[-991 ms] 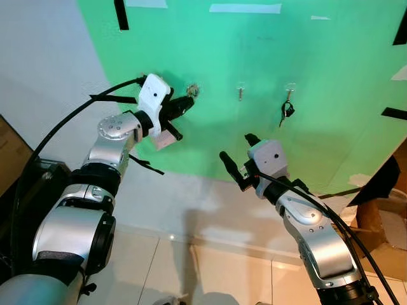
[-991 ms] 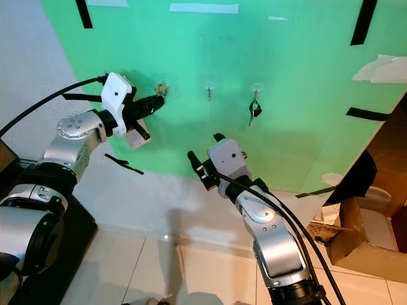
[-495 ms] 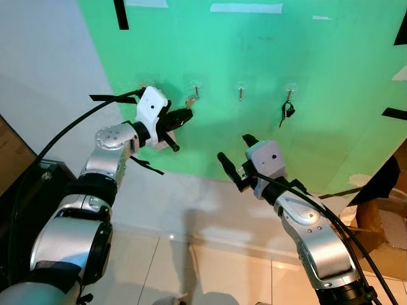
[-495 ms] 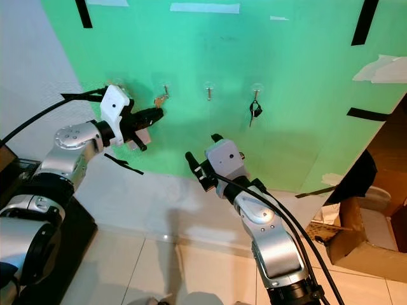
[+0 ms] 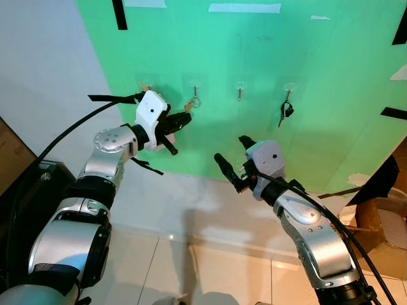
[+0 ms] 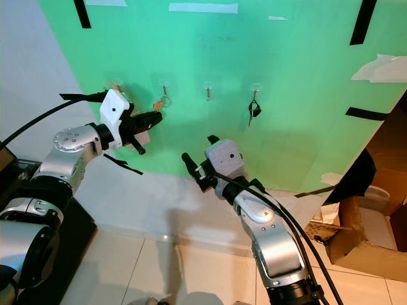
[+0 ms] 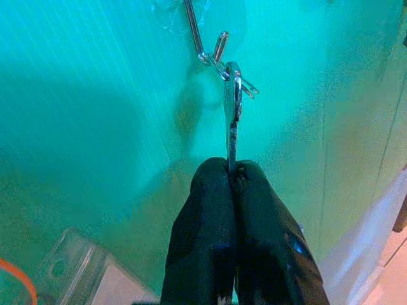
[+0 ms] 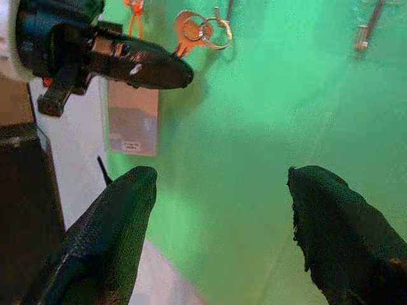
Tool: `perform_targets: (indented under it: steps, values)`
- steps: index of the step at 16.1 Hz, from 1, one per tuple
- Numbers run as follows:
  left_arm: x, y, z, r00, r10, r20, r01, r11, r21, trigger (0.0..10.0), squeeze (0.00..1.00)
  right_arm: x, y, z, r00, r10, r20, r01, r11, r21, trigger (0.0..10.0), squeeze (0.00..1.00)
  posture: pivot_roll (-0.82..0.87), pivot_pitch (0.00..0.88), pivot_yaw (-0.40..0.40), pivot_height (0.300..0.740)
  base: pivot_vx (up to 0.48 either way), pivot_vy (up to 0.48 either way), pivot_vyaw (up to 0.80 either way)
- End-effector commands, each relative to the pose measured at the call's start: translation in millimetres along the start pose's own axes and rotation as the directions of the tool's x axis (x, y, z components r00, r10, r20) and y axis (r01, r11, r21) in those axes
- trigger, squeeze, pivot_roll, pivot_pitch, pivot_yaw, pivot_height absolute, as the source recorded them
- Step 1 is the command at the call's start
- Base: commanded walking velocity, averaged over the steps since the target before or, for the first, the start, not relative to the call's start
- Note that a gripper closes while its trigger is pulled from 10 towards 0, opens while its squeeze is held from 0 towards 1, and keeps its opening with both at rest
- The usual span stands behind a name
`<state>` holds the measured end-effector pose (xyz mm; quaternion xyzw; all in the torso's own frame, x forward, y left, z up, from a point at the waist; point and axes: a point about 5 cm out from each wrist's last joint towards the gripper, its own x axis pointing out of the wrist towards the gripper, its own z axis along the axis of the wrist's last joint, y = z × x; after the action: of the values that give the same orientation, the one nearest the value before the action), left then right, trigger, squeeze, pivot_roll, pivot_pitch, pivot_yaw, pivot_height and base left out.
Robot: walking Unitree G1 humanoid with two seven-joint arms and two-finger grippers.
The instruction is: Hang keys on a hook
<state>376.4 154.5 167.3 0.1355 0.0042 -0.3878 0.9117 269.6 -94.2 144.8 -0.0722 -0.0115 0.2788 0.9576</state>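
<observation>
Key (image 7: 232,136) held edge-on between the closed fingers of the left gripper (image 5: 184,118). Long axis runs from the fingertips (image 7: 232,175) toward the green wall (image 5: 318,114); head end points at the wall, blade end is buried in the pinch. Key ring (image 7: 219,54) at the head is looped over a wall hook (image 5: 195,90), second from the left in the head view. In the right wrist view the key (image 8: 186,32) looks copper-coloured, ring (image 8: 213,33) hanging on the hook.

Left gripper: fingers pressed together on the key, raised to hook height, just off the wall.

Right gripper (image 5: 232,162): fingers spread wide, holding nothing, lower and to the right of the left gripper, pointing toward the wall, well apart from the hooks.

Row of hooks on wall: next hook (image 5: 240,91) to the right is bare; the one beyond carries a dark key set (image 5: 285,111). Black tape strips (image 5: 119,13) on wall. Cardboard box (image 6: 369,244) on tiled floor (image 5: 216,267), lower right.
</observation>
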Motion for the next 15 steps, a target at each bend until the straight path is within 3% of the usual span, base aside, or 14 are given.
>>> perform_targets:
  steps: [1,8,14,15]
  values:
    - [-2.8,1.7,-1,1.0,0.007,-0.018,-0.006,1.0,0.03,10.0,0.0,1.9,-1.1,8,1.0,-0.003,0.031,0.002,1.0,0.027,10.0,0.0,-0.07,0.0,0.108,0.74,0.0,0.0,0.0]
    - [-3.0,1.4,-7,0.998,0.039,-0.056,-0.036,0.997,0.065,10.0,0.0,4.3,-5.0,19,0.996,-0.028,0.086,0.024,0.999,0.046,10.0,0.0,-0.07,0.0,0.106,0.74,0.0,0.0,0.0]
    - [-1.1,-4.2,-11,0.998,0.019,-0.062,-0.016,0.999,0.033,10.0,0.0,5.3,-5.5,20,0.995,-0.033,0.09,0.03,0.999,0.036,10.0,0.0,-0.07,0.0,0.105,0.74,0.0,0.0,0.0]
    - [-0.9,-4.8,-12,0.998,0.02,-0.062,-0.018,1.0,0.024,10.0,0.29,5.2,-5.5,20,0.995,-0.035,0.089,0.032,0.999,0.034,10.0,0.0,-0.07,0.0,0.108,0.74,0.0,0.0,0.0]
